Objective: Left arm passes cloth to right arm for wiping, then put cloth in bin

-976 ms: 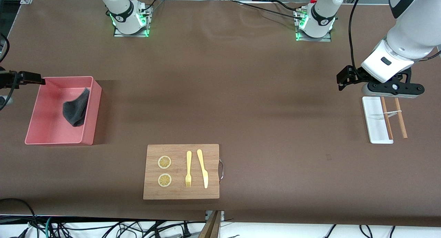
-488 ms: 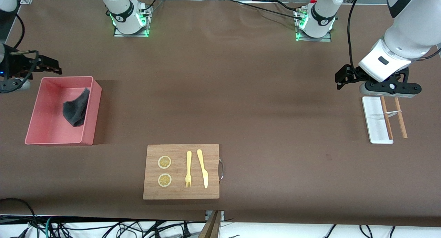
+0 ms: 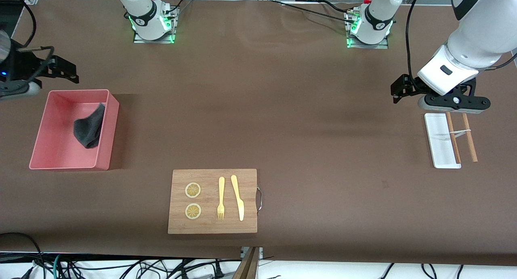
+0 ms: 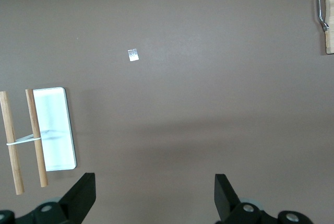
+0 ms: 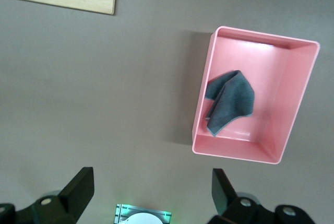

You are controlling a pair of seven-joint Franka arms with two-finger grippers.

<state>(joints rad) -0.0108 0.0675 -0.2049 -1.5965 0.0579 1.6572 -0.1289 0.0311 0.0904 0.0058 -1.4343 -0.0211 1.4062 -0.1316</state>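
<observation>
Inside the pink bin (image 3: 60, 160) at the right arm's end of the table, the cloth (image 3: 89, 127) lies crumpled against one wall, so the task looks done. Of the two, the right gripper (image 5: 151, 195) is much closer, hanging empty with fingers spread over the table just beside the bin. Well apart, the left gripper (image 4: 154, 198) waits, fingers spread, above a white tray (image 3: 438, 143) with wooden sticks (image 3: 460, 135).

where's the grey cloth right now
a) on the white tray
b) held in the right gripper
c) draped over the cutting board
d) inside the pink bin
d: the cloth lies crumpled inside the bin, leaning against one of its walls, and the right wrist view shows it there too, with the right gripper open and holding nothing.
</observation>
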